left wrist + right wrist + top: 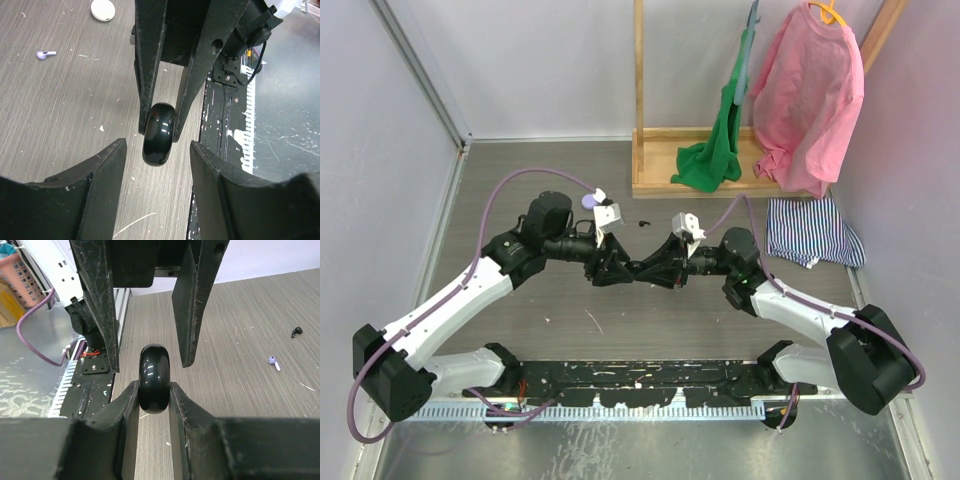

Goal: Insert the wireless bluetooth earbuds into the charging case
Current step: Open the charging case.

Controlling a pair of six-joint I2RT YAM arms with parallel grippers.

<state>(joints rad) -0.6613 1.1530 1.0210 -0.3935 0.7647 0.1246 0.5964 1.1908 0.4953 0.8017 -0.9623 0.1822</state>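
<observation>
A black round charging case (154, 371) is pinched upright between the fingers of my right gripper (154, 385), high above the table. My left gripper (157, 145) is open. Its fingers (107, 165) stand on either side of the case (159, 134) without touching it. In the top view both grippers meet nose to nose at mid-table, left (623, 268) and right (645, 268). A lilac earbud (274, 362) and a black earbud (296, 331) lie on the table beyond. The lilac earbud also shows in the left wrist view (45, 54).
A white puck case (103, 9) lies near the lilac earbud. A lilac puck (588, 201) lies behind the left wrist. A wooden rack (660, 180) with green and pink clothes stands at the back right. A striped cloth (813, 230) lies to the right.
</observation>
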